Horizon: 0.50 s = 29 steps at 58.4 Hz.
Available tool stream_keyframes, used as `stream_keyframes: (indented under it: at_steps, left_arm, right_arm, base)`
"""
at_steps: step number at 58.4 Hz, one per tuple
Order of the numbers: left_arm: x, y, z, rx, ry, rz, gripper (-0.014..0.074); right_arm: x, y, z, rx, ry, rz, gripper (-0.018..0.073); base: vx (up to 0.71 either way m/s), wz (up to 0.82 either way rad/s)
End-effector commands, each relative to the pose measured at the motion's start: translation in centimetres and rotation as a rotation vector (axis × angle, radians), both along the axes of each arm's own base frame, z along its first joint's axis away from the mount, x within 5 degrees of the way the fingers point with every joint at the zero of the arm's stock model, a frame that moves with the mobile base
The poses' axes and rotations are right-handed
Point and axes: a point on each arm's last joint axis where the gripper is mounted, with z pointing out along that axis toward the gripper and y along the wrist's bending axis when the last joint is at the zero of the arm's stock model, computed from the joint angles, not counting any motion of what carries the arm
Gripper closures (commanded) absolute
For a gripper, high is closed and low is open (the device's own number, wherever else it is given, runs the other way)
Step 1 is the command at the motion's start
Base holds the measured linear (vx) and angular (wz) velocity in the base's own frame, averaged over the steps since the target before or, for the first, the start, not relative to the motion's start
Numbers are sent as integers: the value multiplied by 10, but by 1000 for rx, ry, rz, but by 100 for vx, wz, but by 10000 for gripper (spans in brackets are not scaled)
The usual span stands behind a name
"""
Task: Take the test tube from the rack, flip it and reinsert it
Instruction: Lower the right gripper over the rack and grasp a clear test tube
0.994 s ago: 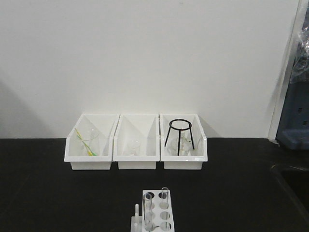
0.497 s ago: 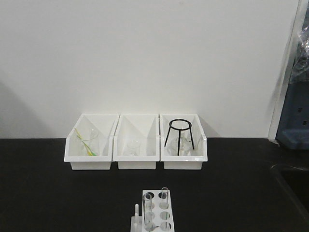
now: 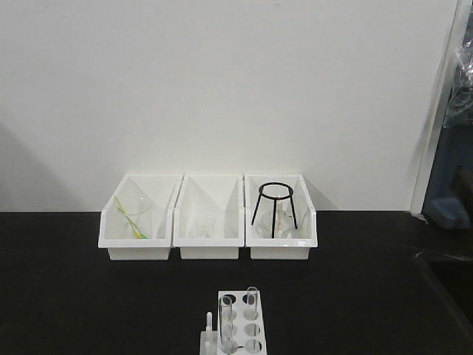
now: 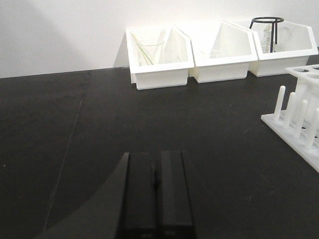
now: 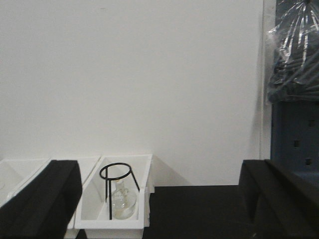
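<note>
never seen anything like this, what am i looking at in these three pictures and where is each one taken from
This is a two-armed robot working at a black table. The front view looks out from the robot's body across the table, and only the blurred tip of the right claw shows in it, at the right edge. The other two pictures come from cameras on the wrists, so each shows its own claw at the bottom edge. The left claw is shut and holds nothing. The right claw is wide open and also empty. Close to the robot stands a small white rack with two glass test tubes upright in it. Against the wall sit three white bins. The right-hand one holds a black wire tripod and some glassware.
</note>
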Motion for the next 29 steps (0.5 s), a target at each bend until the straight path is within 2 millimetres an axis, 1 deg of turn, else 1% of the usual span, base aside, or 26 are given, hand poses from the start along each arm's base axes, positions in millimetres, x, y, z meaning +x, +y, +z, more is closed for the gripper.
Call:
stream_keyframes:
  at_steps: [1,4,10,15,17,18,24,29]
  left_arm:
    - [0,-1,9,-21,-89,-13,603]
    - [0,-1,9,-21,-89,-13,603]
    - [0,-1,9,-21,-89,-13,603]
    - [0,-1,9,-21,-89,-13,603]
    - [0,-1,9,-21,-89,-13,603]
    - [0,-1,9,-21,-89,-13,603]
    - [0,-1,9,-21,-89,-13,603]
    - [0,-1,9,-21,-89,-13,603]
  right_arm:
    - [-4,15,-3,-52,-86,90,-127]
    - [-8,27,-16,-65,-81,154,-113]
    - [-15,51,-50,-64,-57,296,-74]
    - [-18,71,-74,-69,-12,402,-44]
    - [-18,77,-80,-73,2,433,-34]
    - [-17,84,-84,-75,13,462,-25]
    - [-11,108,-96,-64,5,551,-2]
    - [-4,121,-108,-48,-9,591,6]
  base:
    - [0,0]
    - [0,0]
    - [0,0]
    - [0,0]
    - [0,0]
    - [0,0]
    - [0,0]
    - [0,0]
